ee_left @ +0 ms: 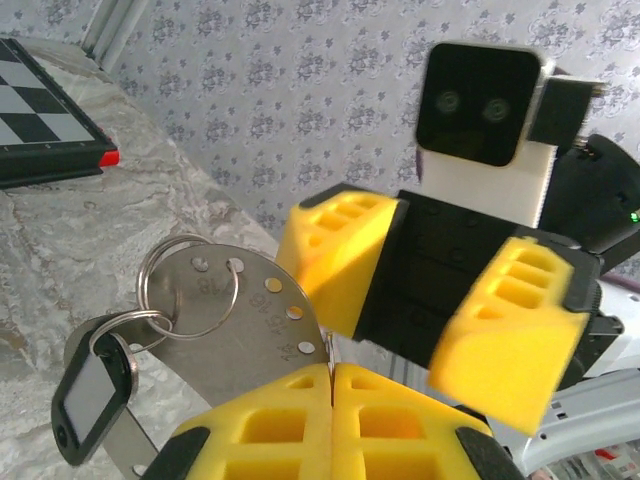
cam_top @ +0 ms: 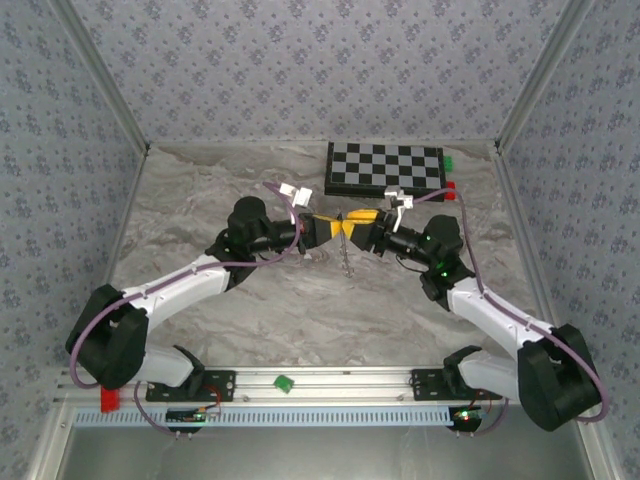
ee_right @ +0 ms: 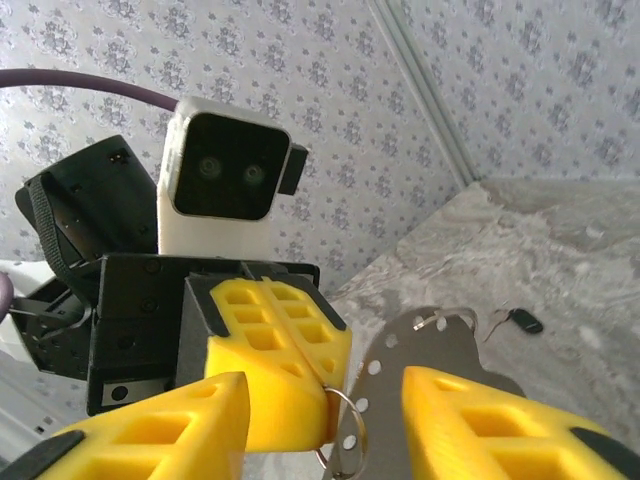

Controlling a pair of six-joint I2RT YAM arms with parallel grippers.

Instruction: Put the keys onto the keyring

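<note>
The key I can pick out is a tiny dark-headed one. It lies flat on the worktop, almost beneath the left gripper, with a small silver piece just beside it. The keyring is up in the air, threaded through a hole near the edge of a perforated metal plate. A smaller ring carrying a dark tag hangs off it.

The left fingers are pressed together on the plate's top edge, so that arm carries the whole bundle. The right fingers stand apart, one on each side of the plate, and grip nothing.

As I read it, the ring is presented and the right arm is the free one, so fetching the key falls to it. I would keep the left clamp firm and steady, with the ring's free loop turned toward the right arm.

The key is thin and lies flat on stone, so I would bring the fingers down square over it and close slowly. I would grip the blade and leave the head clear for threading.

The main risk is the dangling tag swinging across the ring's opening.
</note>
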